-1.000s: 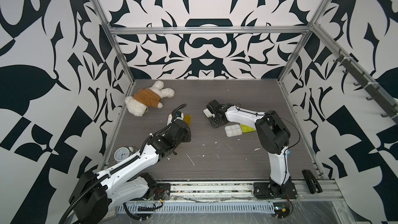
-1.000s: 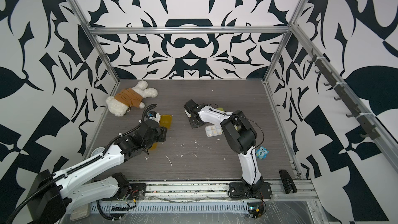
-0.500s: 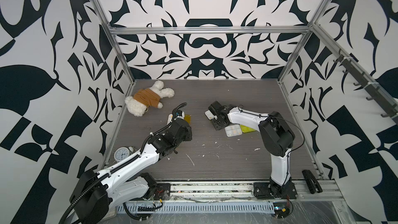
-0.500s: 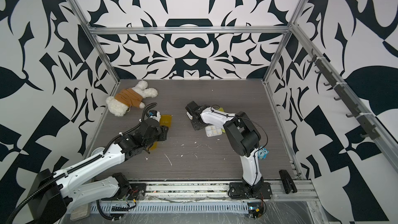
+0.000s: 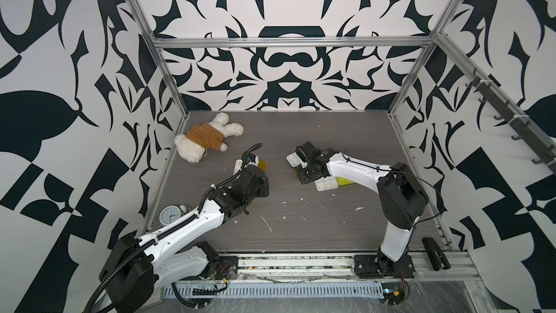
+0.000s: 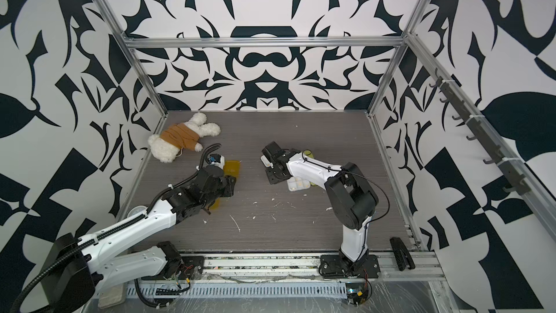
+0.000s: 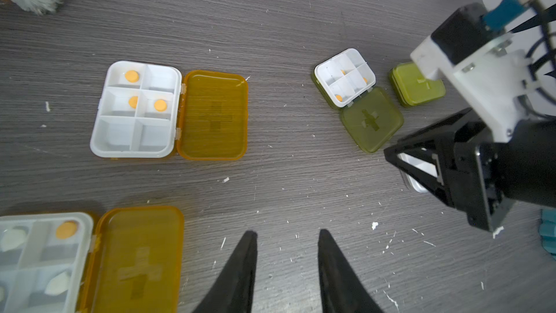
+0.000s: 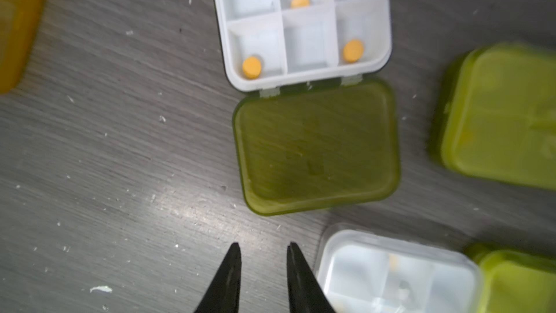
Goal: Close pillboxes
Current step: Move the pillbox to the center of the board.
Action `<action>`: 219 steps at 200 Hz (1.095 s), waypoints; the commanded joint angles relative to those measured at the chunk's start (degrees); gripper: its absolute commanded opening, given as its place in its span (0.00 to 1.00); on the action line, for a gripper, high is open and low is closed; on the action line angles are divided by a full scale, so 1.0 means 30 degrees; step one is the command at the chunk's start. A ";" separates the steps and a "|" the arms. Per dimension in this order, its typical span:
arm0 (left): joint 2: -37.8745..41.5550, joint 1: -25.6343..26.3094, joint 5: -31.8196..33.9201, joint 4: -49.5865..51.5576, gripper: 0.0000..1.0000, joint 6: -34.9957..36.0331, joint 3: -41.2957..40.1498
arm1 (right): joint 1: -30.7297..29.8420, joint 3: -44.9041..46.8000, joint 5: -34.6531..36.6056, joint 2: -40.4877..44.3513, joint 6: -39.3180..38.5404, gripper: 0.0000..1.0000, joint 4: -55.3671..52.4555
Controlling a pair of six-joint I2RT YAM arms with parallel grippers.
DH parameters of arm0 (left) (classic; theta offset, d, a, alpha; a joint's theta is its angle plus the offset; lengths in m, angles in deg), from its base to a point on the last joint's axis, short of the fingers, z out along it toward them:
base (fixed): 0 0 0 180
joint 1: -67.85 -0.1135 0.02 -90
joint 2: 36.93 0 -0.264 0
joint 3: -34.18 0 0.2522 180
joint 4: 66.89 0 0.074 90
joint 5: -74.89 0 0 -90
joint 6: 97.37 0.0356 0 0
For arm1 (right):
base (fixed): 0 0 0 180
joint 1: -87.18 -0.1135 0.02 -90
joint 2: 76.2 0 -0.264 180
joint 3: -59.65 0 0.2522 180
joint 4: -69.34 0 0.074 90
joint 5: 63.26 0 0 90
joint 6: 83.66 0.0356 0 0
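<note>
clock (image 5: 169, 214): front-left edge of the table (image 5: 331, 230), beside the left arm.
left gripper (image 7: 287, 231): fingers spread, nothing between them, over bare table near the near amber pillbox (image 7: 135, 260).
near amber pillbox: open, lid flat beside its tray.
far amber pillbox (image 7: 135, 109): open, 3 orange pills in the tray.
right gripper (image 8: 263, 244): narrow gap, empty, just beside the clear pillbox (image 8: 394, 272).
clear pillbox: lid down.
open green pillbox (image 8: 316, 146): beyond the right fingertips, lid flat, 3 orange pills.
closed green pillbox (image 8: 505, 115): beside it, lid down.
plush toy (image 5: 207, 138): far-left corner.
</note>
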State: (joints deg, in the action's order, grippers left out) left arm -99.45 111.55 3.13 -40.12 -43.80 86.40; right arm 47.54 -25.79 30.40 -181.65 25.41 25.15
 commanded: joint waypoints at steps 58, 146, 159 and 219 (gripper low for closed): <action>0.0274 -0.0095 -0.0060 -0.0210 0.37 -0.0112 0.0280 | -0.0059 0.2703 -0.0384 0.1114 0.5494 0.29 0.2879; 0.0625 -0.0080 0.0102 -0.0151 0.37 -0.0024 -0.0004 | 0.1544 0.3336 0.0898 0.1515 0.4459 0.30 0.2147; 0.0679 -0.0095 0.0133 -0.0127 0.37 -0.0018 -0.0016 | 0.1904 0.3383 0.0827 0.1484 0.4372 0.30 0.2134; 0.0853 -0.0095 0.0149 -0.0094 0.37 0.0013 -0.0131 | 0.2595 0.2603 0.0479 0.1512 0.4794 0.32 0.2216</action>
State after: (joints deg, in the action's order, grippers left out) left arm -97.72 111.55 3.06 -40.29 -43.78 86.40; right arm 55.14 -16.13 31.91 -178.72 38.46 32.51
